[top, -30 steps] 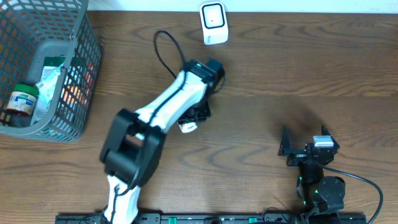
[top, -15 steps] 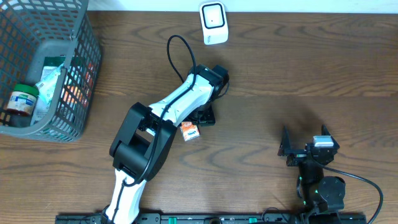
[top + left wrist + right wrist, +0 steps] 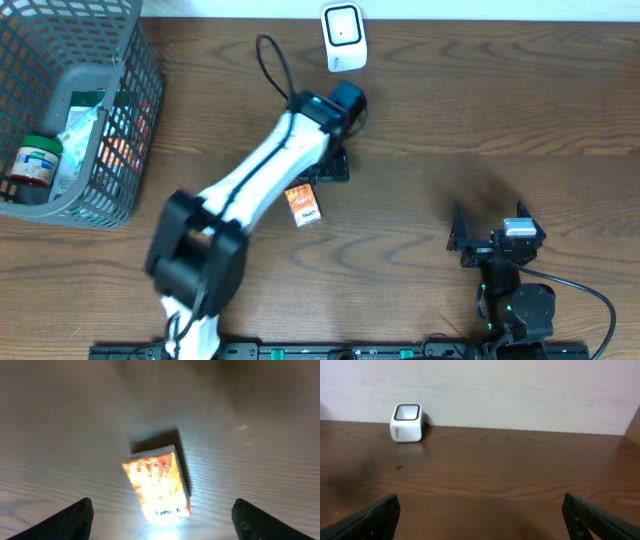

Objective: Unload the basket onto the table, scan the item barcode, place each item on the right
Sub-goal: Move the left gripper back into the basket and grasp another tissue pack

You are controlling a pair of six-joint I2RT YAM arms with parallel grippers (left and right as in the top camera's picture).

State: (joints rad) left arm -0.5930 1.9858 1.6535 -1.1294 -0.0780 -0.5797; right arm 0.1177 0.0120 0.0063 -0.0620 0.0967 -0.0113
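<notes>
**Overhead.** The left arm reaches from the near edge across the wooden table (image 3: 420, 110) towards the far side. The left gripper (image 3: 328, 167) hangs over the table, near the white barcode scanner (image 3: 343, 38), which stands at the far edge. The small orange box (image 3: 303, 205) lies flat on the table just beside this gripper, apart from the scanner. A grey wire basket (image 3: 135, 95) at far left holds a jar (image 3: 32, 160) and packets. The right gripper (image 3: 460, 238) is raised at near right, well apart from the box.

**Left wrist.** The box lies on the wood in glare, between both fingertips. The jaws stand wide; neither finger touches it. Nothing is held.

**Right wrist.** The fingertips show at both lower corners, spread wide, with bare table between. Nothing is held. The scanner stands far off by the wall.
</notes>
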